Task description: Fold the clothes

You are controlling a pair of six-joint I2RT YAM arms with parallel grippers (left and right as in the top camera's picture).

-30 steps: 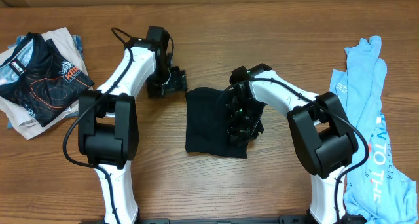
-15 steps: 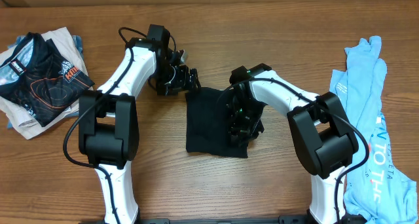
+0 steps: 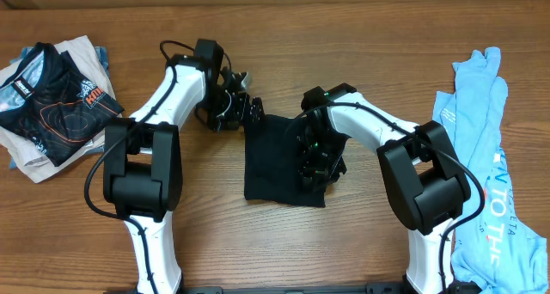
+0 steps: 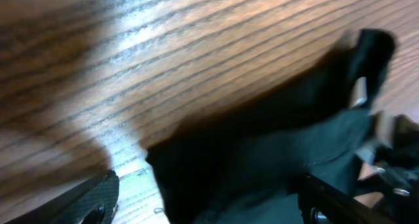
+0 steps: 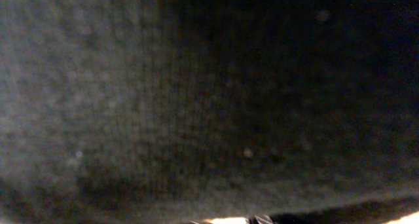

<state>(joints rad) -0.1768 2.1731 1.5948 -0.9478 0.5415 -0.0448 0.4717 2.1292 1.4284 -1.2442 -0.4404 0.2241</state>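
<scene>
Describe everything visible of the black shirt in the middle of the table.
The black shirt is plain, soft fabric with no print, folded into a rough rectangle lying flat on the wooden table between the arms. The right pincer is down on its right side; a grip cannot be confirmed. The open left pincer sits at its far left corner, whose edge lies between the fingers.

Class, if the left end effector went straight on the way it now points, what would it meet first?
Most likely the near corner of the black T-shirt, lying just ahead of the open left end effector; the exact gap is unclear.
</scene>
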